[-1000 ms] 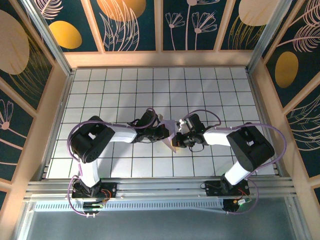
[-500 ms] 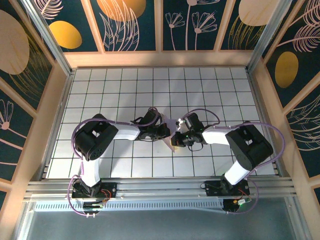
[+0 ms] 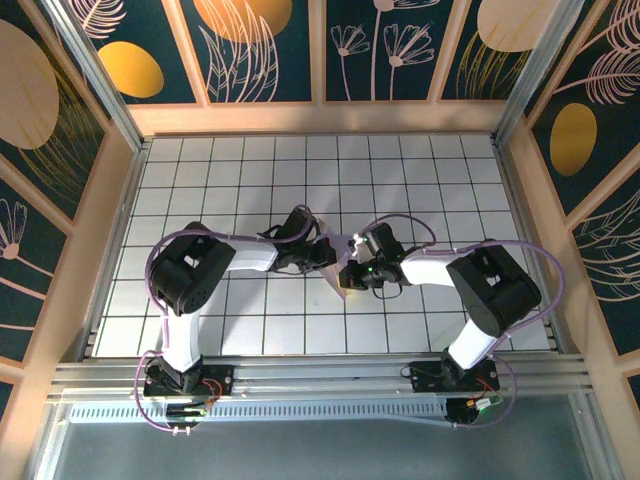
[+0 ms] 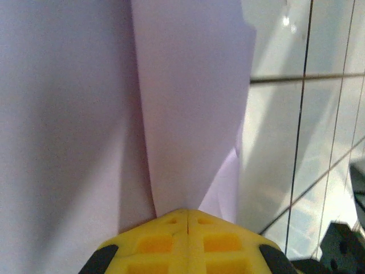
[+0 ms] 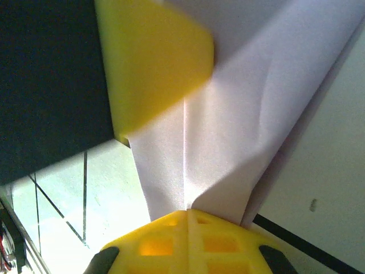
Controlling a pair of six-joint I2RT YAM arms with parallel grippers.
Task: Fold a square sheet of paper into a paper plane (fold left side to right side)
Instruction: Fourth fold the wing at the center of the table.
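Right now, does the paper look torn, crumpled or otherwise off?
No tear shows. The paper is pinched between the left tool and the right tool, both shut, so it bows instead of lying flat, with a soft wrinkle near the right one. Nothing else stands out.

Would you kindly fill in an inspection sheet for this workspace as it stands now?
Surface: white gridded table.
Job's things: lavender paper, creased, between the two arms near mid-table.
Clutter: nothing seen.
Hands: left hand and right hand both shut on the paper.
Cables: purple cables loop along both arms.
Surroundings: wood-framed floral wall panels; metal rail at near edge.
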